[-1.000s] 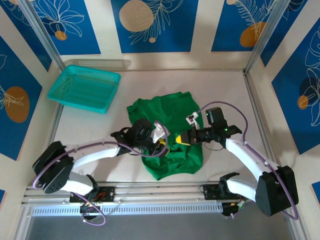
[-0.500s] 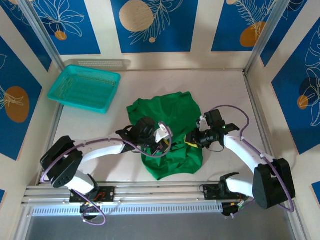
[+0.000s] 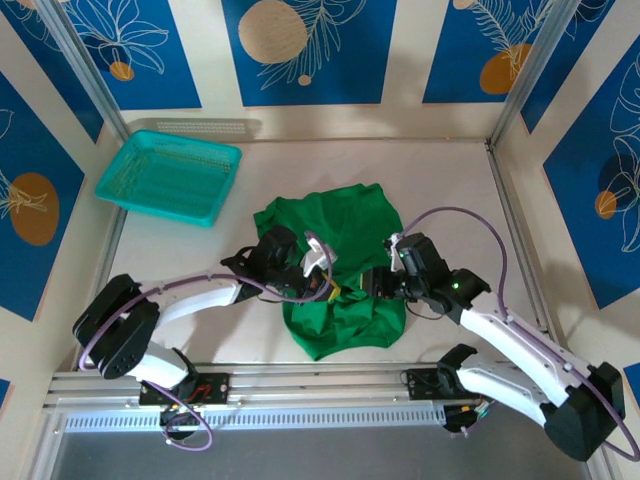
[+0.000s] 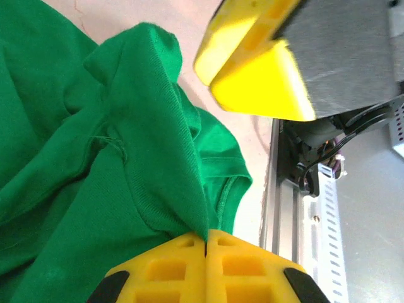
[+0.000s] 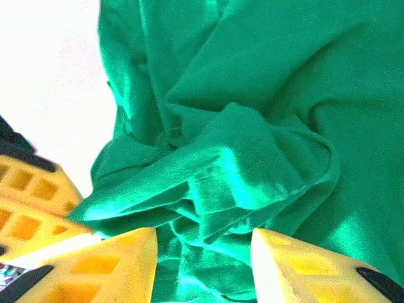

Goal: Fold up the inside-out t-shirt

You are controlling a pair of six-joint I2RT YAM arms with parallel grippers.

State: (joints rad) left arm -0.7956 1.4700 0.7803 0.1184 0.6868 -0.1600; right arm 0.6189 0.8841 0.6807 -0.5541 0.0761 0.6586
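Start from the basket (image 3: 168,180): the t-shirt (image 3: 340,225) lies crumpled on the bench (image 3: 440,180) to its right and nearer the arms, well apart from it. On the t-shirt's basket-facing side, your left claw (image 4: 206,240) is pressed together on a thin ridge of cloth, caught right at the tips. A brisk pull would probably slip it free. On the side away from the basket, your right claw (image 5: 203,246) stands apart over a bunch of folds, clamped on nothing. Close there and you may pinch several layers, lifting a lump rather than an edge. The claws sit near each other, so a careless move could knock them together.
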